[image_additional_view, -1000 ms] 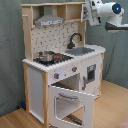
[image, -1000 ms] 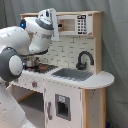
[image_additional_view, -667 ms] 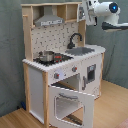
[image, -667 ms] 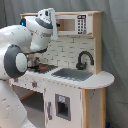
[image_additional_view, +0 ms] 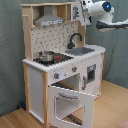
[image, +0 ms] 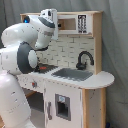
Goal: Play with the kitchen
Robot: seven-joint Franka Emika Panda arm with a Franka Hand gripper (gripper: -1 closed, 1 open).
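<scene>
In the first exterior view, the kitchen (image: 75, 75) filled the middle and right of the picture, with its black faucet (image: 83, 58) over the sink (image: 71, 74) and its counter (image: 102, 79) curving toward the first exterior view's right. The arm (image: 27, 47) was bent high, its end up by the top shelf (image: 75, 15). The risk, as I judged it, was a knock against that shelf or the backboard if the arm swung or dropped without clearing the edge, which could tip the light toy. The claw (image: 54, 31) was hard to make out here; I could not tell how far it was open, and it seemed to hold nothing.

In the second exterior view, the oven door (image_additional_view: 72, 102) hung open and low, and a small pot (image_additional_view: 46, 56) sat on the stove (image_additional_view: 52, 59). A careless descent could upset that pot. The claw (image_additional_view: 80, 14) was close to the upper right corner of the kitchen; whether it touched, I could not tell.
</scene>
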